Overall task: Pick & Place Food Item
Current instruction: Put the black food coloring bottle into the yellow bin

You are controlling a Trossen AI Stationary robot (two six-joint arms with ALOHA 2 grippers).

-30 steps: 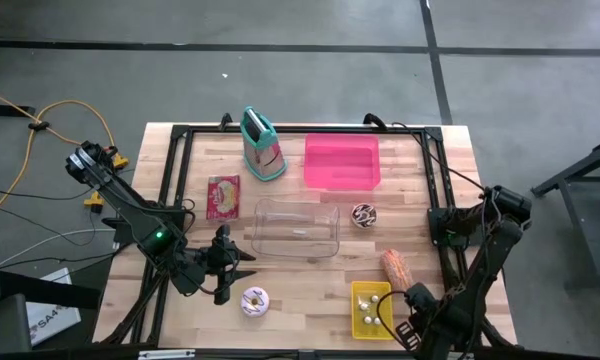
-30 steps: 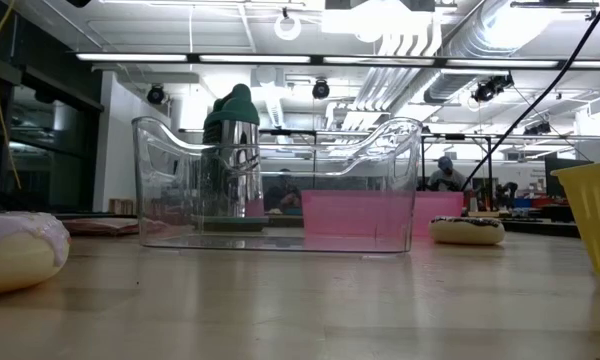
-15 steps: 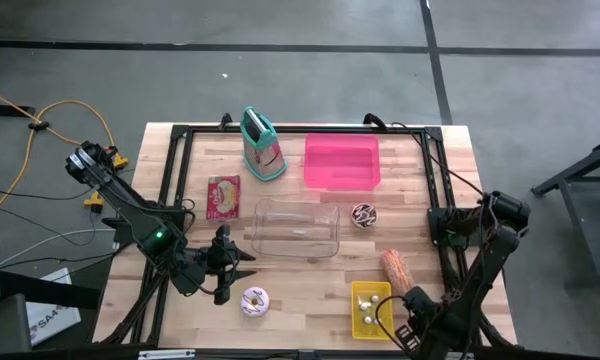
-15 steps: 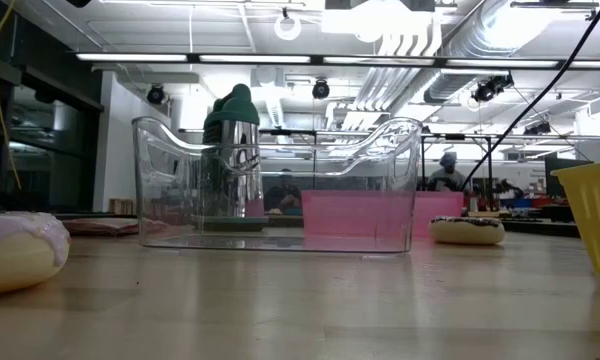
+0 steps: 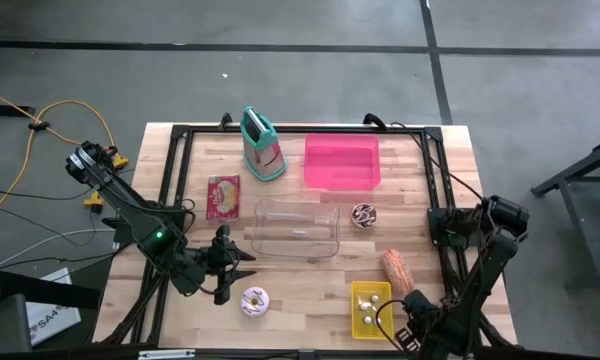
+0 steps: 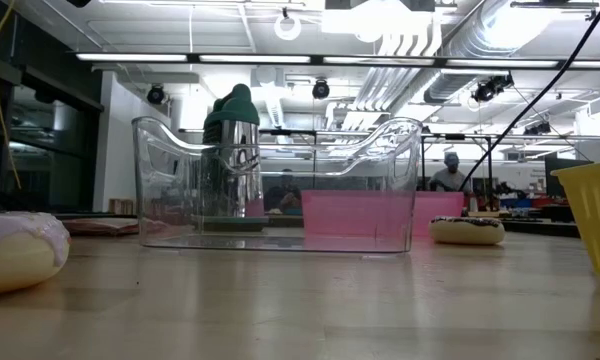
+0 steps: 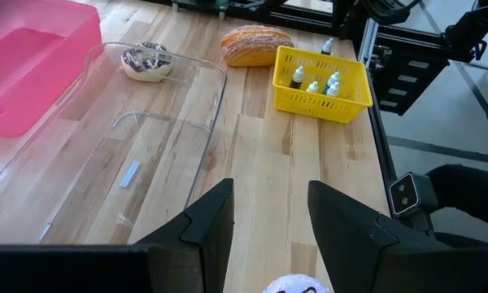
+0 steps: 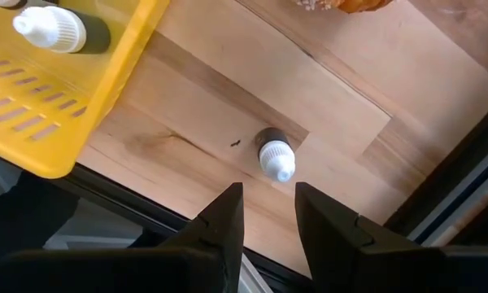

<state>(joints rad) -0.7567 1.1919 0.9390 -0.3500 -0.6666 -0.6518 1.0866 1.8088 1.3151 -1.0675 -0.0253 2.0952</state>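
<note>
Food lies about the wooden table: a pink-frosted donut (image 5: pixel 254 300) near the front edge, a chocolate donut (image 5: pixel 364 214), a bread roll (image 5: pixel 396 268) and a red snack packet (image 5: pixel 223 196); an upright metal grater stands there too. A clear bin (image 5: pixel 296 227) stands mid-table, with a pink bin (image 5: pixel 342 162) behind it. My left gripper (image 5: pixel 227 262) hangs open just behind the pink donut (image 7: pixel 297 285). Beside the yellow basket (image 5: pixel 371 308), my right gripper (image 8: pixel 268 213) points down, open, above a small white-capped bottle (image 8: pixel 275 156) standing on the table. Nothing is between its fingers.
The yellow basket (image 8: pixel 57 89) holds several small bottles and sits at the front right. A black frame (image 5: pixel 435 215) runs around the table's edges. Bare wood lies between the pink donut and the basket, and in front of the clear bin (image 6: pixel 280 185).
My right gripper has sunk a little toward the table beside the yellow basket, still pointing down. The left arm and all the objects have kept still.
</note>
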